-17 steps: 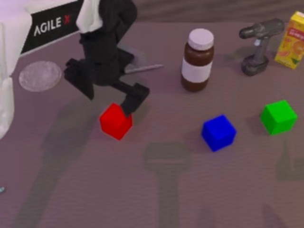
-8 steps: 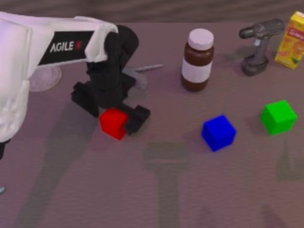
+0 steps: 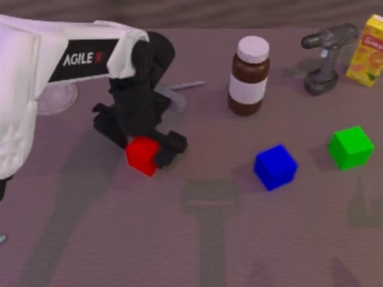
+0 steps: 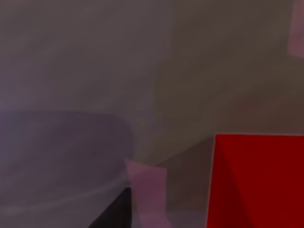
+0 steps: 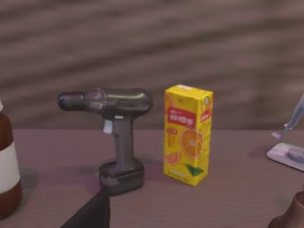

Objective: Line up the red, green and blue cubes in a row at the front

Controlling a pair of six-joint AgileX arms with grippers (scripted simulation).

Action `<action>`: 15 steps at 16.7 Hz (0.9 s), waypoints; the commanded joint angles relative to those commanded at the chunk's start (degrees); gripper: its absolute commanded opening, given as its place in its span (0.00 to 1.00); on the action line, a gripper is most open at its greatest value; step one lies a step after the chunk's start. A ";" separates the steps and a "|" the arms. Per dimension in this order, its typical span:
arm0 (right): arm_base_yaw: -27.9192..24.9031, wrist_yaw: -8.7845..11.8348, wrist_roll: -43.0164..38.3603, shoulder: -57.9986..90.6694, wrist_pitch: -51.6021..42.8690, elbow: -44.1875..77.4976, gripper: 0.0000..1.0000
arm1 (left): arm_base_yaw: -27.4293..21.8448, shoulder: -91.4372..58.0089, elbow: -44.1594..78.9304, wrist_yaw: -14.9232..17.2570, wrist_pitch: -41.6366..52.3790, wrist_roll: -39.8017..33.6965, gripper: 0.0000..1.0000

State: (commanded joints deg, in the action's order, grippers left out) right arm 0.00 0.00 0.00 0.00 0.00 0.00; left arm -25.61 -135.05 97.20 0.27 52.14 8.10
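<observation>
One cube, the red cube (image 3: pixel 142 155), sits toward the table's (image 3: pixel 90 239) left edge with my left gripper (image 3: pixel 143 142) around it but not yet closed, and if the hold is only on its corners it could twist free on lifting.

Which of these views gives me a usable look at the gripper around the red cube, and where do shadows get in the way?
Top view: the left gripper straddles the small red cube, fingers at its sides; long arm shadows cross the purple-brown table in front, none on the cube. Left wrist view: too close, only a red cube corner and hazy table. Right wrist view: no cubes in frame.
</observation>
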 joint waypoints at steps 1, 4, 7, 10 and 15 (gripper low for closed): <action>0.00 0.00 0.00 0.00 0.00 0.00 1.00 | 0.00 0.00 0.00 0.00 0.00 0.00 0.47; 0.00 0.00 0.00 0.00 0.00 0.00 1.00 | 0.00 0.00 0.00 0.00 0.00 0.00 0.25; 0.00 0.00 0.00 0.00 0.00 0.00 1.00 | 0.00 0.00 0.00 0.00 0.00 0.00 0.02; 0.00 0.00 0.00 0.00 0.00 0.00 1.00 | 0.00 0.00 0.00 0.00 0.00 0.00 0.00; 0.00 0.00 0.00 0.00 0.00 0.00 1.00 | 0.00 0.00 0.00 0.00 0.00 0.00 0.00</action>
State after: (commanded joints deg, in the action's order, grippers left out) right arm 0.00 0.00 0.00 0.00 0.00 0.00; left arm -25.61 -135.05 97.20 0.27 52.14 8.10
